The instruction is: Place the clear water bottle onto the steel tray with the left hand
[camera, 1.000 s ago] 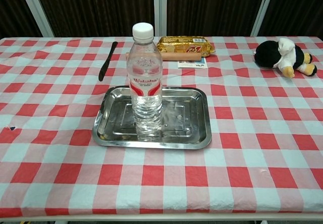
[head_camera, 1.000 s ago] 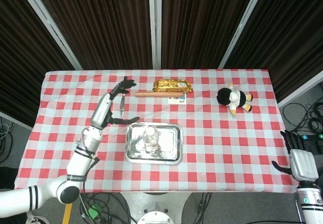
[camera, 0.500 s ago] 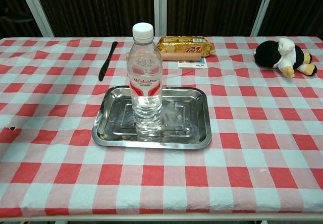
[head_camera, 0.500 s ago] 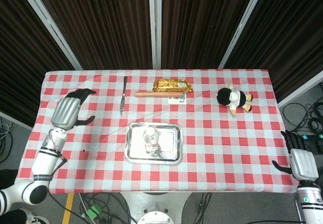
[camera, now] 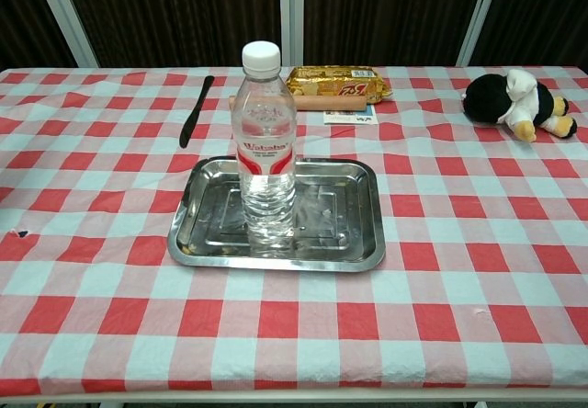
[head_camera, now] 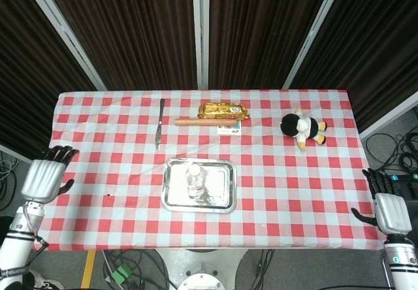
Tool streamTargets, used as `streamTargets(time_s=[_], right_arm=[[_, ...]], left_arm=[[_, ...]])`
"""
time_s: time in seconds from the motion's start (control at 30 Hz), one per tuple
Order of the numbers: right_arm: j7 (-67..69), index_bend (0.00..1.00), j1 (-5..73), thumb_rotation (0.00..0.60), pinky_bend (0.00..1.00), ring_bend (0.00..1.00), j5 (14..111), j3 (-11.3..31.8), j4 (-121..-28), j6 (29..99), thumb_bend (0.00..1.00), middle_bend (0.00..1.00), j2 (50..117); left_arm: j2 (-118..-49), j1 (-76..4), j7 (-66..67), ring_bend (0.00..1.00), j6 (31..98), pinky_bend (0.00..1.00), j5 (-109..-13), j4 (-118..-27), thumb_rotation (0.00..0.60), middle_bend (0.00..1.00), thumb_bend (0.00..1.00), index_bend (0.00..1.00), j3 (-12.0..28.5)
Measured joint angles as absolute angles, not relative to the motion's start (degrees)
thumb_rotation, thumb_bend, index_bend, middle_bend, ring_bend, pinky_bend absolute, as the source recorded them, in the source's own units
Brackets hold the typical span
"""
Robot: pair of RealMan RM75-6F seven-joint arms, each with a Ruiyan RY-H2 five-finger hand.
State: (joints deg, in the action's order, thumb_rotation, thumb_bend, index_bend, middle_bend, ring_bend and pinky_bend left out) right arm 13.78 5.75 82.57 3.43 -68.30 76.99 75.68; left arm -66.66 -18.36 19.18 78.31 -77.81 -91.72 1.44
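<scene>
A: Which step is this?

B: By my reading, the placing is done. The clear water bottle [camera: 265,151] stands upright on the steel tray [camera: 344,243], left of the tray's middle, white cap on, with nothing holding it.

A: And the hands?

B: The left hand [head_camera: 46,176] hangs off the left edge of the table [head_camera: 294,185], well apart from the tray, fingers spread and holding nothing. The right hand [head_camera: 388,208] sits off the right edge near the front corner, also empty; its fingers look loosely apart. Neither shows in the chest view.

A: So what does the next move call for?

B: Little, I'd judge. At most the left arm settles at the side. The bottle looks steady on the flat tray floor, so no correction seems needed.

A: Anything else in the tray?

B: Only the bottle. The rest lies on the checked cloth at the far side: a knife [camera: 196,109] to the left, a gold-wrapped packet [camera: 335,80] with a wooden rolling pin [camera: 326,102] just in front of it and a small card [camera: 349,116] nearer still. A plush toy [camera: 517,100] lies far right.
</scene>
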Motion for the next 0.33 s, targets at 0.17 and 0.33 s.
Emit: streamTargets(time_s=[0.17, 0.33], right_arm=[[14.1, 0.06, 5.8, 0.6, 0.0, 0.0, 82.8, 3.3, -67.9, 76.9, 0.12, 0.04, 75.8], [14.2, 0.06, 5.8, 0.6, 0.0, 0.0, 82.9, 3.2, -67.4, 76.9, 0.12, 0.04, 76.1]], left_arm=[[-67.3, -14.2, 17.7, 0.22, 82.2, 0.24, -78.8, -90.7, 0.6, 0.32, 0.22, 0.29, -0.2], [-67.3, -11.8, 15.4, 0.22, 83.1, 0.24, -79.5, -89.7, 0.6, 0.32, 0.16, 0.29, -1.4]])
